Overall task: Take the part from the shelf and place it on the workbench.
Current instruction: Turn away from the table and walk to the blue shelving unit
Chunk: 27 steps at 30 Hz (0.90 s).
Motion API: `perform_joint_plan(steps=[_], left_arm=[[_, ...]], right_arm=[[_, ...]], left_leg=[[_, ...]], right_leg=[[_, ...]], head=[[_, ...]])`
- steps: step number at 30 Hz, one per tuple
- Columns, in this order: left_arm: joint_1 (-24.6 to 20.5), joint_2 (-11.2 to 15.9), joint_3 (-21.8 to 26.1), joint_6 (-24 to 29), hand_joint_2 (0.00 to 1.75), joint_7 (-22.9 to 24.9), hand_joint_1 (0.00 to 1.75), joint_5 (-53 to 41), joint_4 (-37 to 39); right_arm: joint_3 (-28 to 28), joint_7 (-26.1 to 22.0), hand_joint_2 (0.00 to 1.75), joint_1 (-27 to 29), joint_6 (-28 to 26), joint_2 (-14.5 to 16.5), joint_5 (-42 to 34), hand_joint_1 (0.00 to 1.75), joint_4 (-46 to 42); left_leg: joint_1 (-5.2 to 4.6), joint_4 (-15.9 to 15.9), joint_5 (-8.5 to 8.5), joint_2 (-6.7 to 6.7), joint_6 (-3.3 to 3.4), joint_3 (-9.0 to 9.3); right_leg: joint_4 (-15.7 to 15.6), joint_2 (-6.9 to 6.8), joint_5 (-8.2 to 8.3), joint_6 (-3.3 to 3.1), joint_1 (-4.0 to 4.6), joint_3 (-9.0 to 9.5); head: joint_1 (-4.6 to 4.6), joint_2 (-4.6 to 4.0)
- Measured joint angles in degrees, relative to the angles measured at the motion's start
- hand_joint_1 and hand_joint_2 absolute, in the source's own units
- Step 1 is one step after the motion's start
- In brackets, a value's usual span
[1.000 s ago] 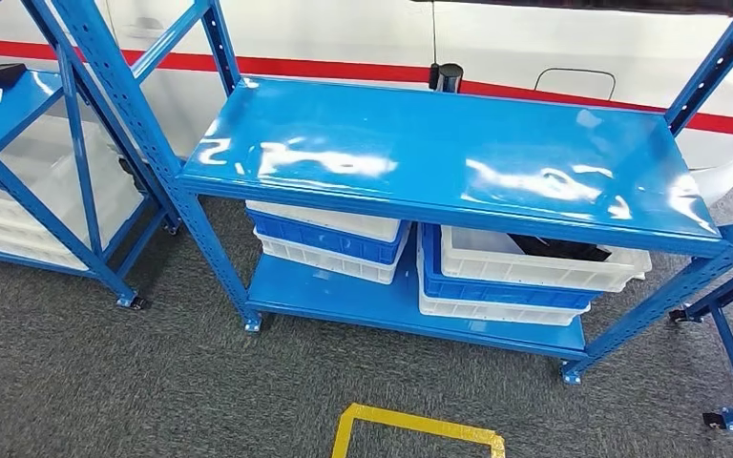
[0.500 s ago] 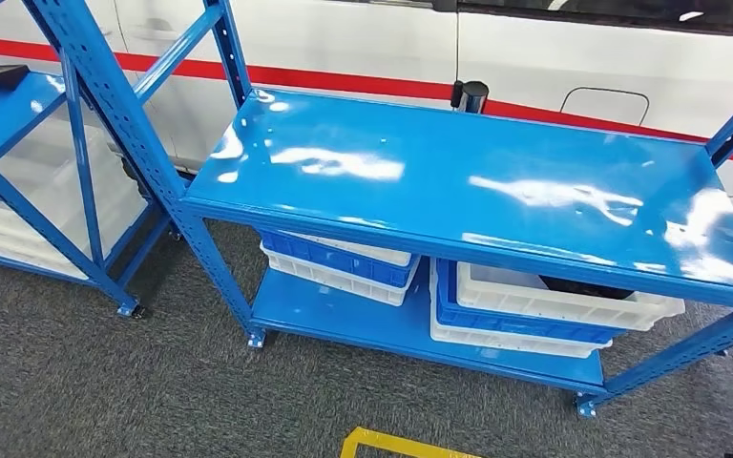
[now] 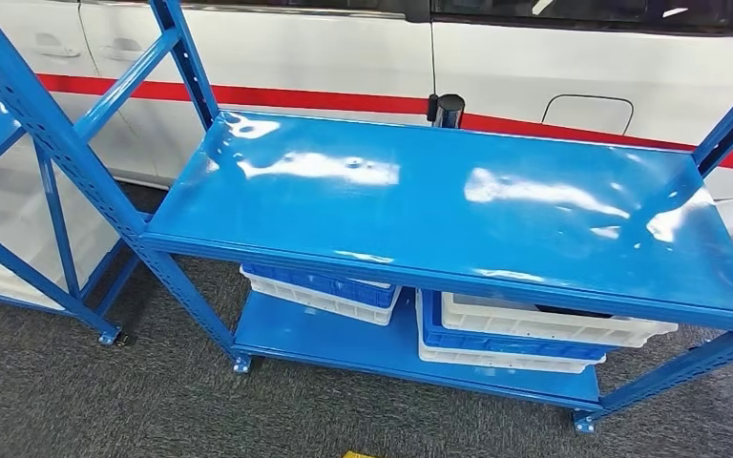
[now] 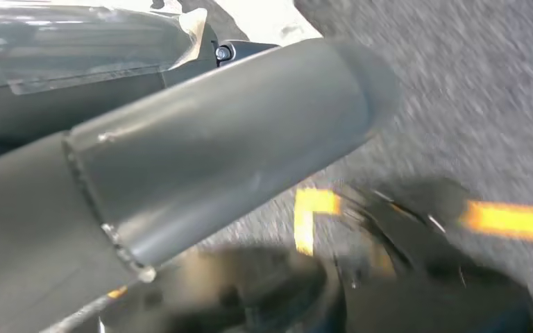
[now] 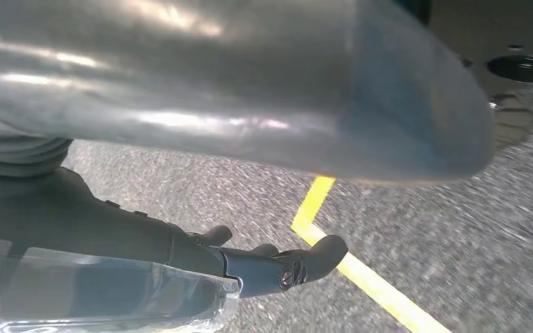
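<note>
A glossy blue metal shelf rack stands ahead on speckled grey carpet, with a white vehicle with a red stripe just behind it. At the far edge of the rack's top shelf stands a short black cylinder; I cannot tell whether it sits on the shelf or just behind it.

On the lower shelf are two stacks of white and blue plastic crates, one on the left and one on the right. A dark item shows as a thin sliver in the top white crate of the right stack. It may be the part, but too little of it shows to be sure.

A second blue rack stands to the left.

The right robot hand hangs over the carpet near a line of yellow floor tape. Its dark fingers are apart and hold nothing, and clear plastic film lies along it. The left robot hand is mostly hidden behind a large grey cylindrical shape, so I cannot tell how its fingers lie.
</note>
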Motion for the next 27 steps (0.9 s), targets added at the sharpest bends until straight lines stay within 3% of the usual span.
perform_joint_plan(steps=[2,4,6,8,10,11,13,14,16,17,18,20,21,27], left_arm=[[0.12,0.1,-0.05,1.59,1.75,2.74,0.0,0.05,0.0],[0.13,-0.11,-0.06,2.09,1.75,4.66,0.0,0.15,-0.01],[-0.01,-0.32,-0.07,2.28,1.75,5.63,0.0,0.26,-0.01],[-0.13,-0.38,-0.09,2.44,1.75,6.27,0.0,0.33,-0.01],[-0.17,-0.42,-0.1,2.6,1.75,6.71,0.0,0.34,-0.01],[-0.17,-0.42,-0.1,2.65,1.75,6.86,0.0,0.36,-0.01],[-0.17,-0.48,-0.1,2.63,1.75,7.02,0.0,0.45,-0.01],[-0.18,-0.52,-0.1,2.61,1.75,7.05,0.0,0.49,-0.01],[-0.24,-0.59,-0.1,2.59,0.87,7.05,0.0,0.52,-0.01],[-0.26,-0.6,-0.1,2.59,0.87,7.05,0.0,0.52,-0.01],[-0.27,-0.61,-0.1,2.58,0.87,7.05,0.0,0.52,-0.01],[-0.28,-0.62,-0.1,2.55,1.75,7.05,0.0,0.53,-0.01],[-0.28,-0.62,-0.1,2.49,1.75,7.05,0.0,0.61,-0.01],[0.4,0.47,-2.56,1.4,1.75,7.05,0.0,4.71,-0.25]], right_arm=[[-0.27,0.05,0.0,-0.17,-0.07,0.09,-0.34,0.0,0.02],[-0.7,0.13,0.0,-0.26,-0.25,0.01,-0.74,0.0,-0.01],[-1.12,0.16,0.87,-0.32,-0.38,-0.1,-0.91,0.0,-0.04],[-1.36,0.35,1.75,-0.39,-0.78,-0.24,-0.94,0.0,-0.04],[-1.6,0.87,1.75,-0.35,-1.5,-0.34,-0.97,0.0,-0.04],[-1.74,1.13,1.75,-0.32,-1.77,-0.38,-0.96,0.0,-0.04],[-1.96,1.28,1.75,-0.29,-1.9,-0.56,-0.85,0.0,-0.04],[-2.02,1.26,1.75,-0.31,-1.85,-0.66,-0.78,0.0,-0.04],[-2.14,1.19,1.75,-0.37,-1.73,-0.79,-0.67,0.0,-0.04],[-2.21,1.17,1.31,-0.39,-1.7,-0.84,-0.65,0.0,-0.04],[-2.27,1.15,1.31,-0.42,-1.69,-0.89,-0.63,0.0,-0.04],[-2.36,1.13,1.31,-0.43,-1.67,-0.97,-0.61,0.0,-0.04],[-2.38,1.07,1.75,-0.43,-1.61,-0.98,-0.61,0.0,-0.04],[-1.45,0.66,1.75,0.22,-0.95,-1.24,-4.44,0.0,-0.36]], left_leg=[[-0.51,-1.36,0.69,-0.52,0.48,0.18],[-0.34,-1.99,1.45,-0.63,0.73,1.24],[-0.05,-2.85,1.71,-0.5,1.14,2.36],[-0.01,-3.12,1.35,-0.45,1.5,2.86],[-0.06,-3.11,0.79,-0.57,1.63,3.27],[-0.06,-3.1,0.46,-0.69,1.59,3.62],[-0.05,-3.1,-0.22,-0.88,1.34,4.55],[-0.17,-3.07,-0.57,-0.96,1.08,4.99],[-0.43,-3.01,-1.07,-1.01,0.86,5.5],[-0.55,-2.98,-1.18,-1.01,0.98,5.59],[-0.54,-3.01,-1.2,-0.99,1.2,5.63],[-0.51,-3.21,-1.17,-0.95,1.48,5.75],[-0.5,-3.35,-1.17,-0.95,1.46,5.84],[-0.47,-3.78,-1.14,-0.92,0.98,6.16]], right_leg=[[-0.11,0.3,-1.05,0.61,0.47,0.34],[-0.08,0.27,-1.91,1.26,0.75,0.8],[3.05,-0.03,-3.55,1.58,0.72,-0.21],[9.83,-0.28,-6.08,1.49,0.51,-4.24],[14.43,-0.33,-6.77,1.87,0.43,-8.1],[13.82,-0.33,-5.56,2.41,0.36,-8.71],[7.29,-0.39,-0.95,3.6,0.16,-7.23],[3.89,-0.42,1.18,3.79,0.14,-6.21],[0.42,-0.43,3.35,3.12,0.15,-4.92],[0.25,-0.39,3.54,2.66,0.16,-4.74],[0.14,-0.34,3.64,2.36,0.13,-4.57],[0.07,-0.28,3.67,2.22,0.16,-4.5],[0.07,-0.28,3.62,2.14,0.19,-4.48],[0.08,-0.29,3.41,1.53,0.28,-4.38]], head=[[-0.03,0.0],[-0.09,0.0],[0.04,0.0],[0.19,0.0],[0.19,0.0],[0.19,0.0],[0.22,0.0],[0.23,0.0],[0.17,0.0],[0.13,0.0],[0.08,0.0],[0.06,0.0],[0.05,0.0],[0.06,0.0]])
